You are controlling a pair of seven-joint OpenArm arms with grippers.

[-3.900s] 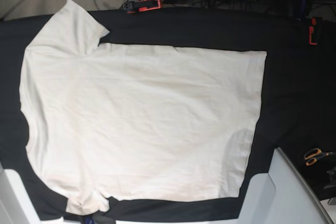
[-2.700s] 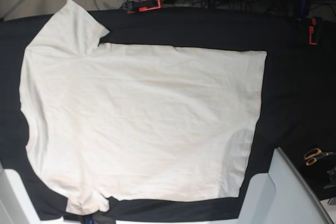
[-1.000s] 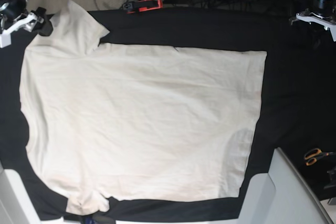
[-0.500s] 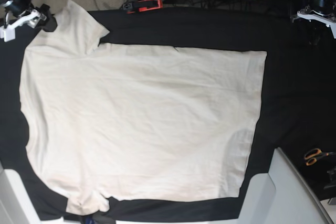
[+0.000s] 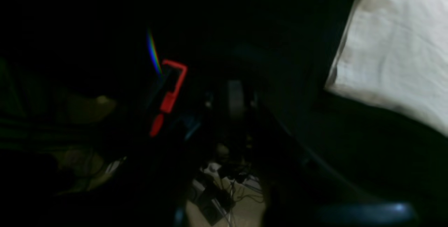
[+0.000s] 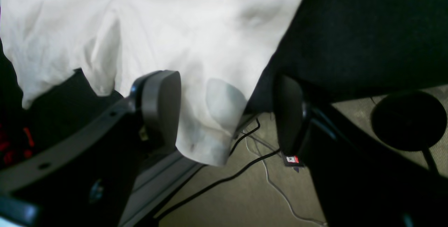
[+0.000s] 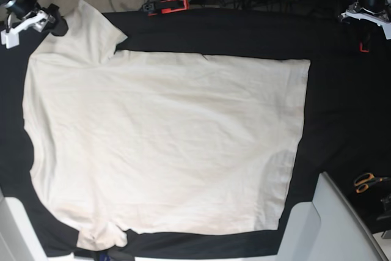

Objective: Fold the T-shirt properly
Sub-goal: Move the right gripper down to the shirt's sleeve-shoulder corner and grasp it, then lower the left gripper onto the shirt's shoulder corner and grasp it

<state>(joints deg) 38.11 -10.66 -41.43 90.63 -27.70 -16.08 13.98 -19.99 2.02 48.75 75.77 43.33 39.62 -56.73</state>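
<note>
No legible text or labels.

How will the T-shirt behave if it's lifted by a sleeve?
Likely floppy: the T-shirt lies flat with soft wrinkles, and in the right wrist view its sleeve droops over the table edge between the open right gripper. Probably light, being thin cloth. It may drag and bunch on the black cloth rather than slide cleanly.

base overhead, wrists close, left perhaps floorward
</note>
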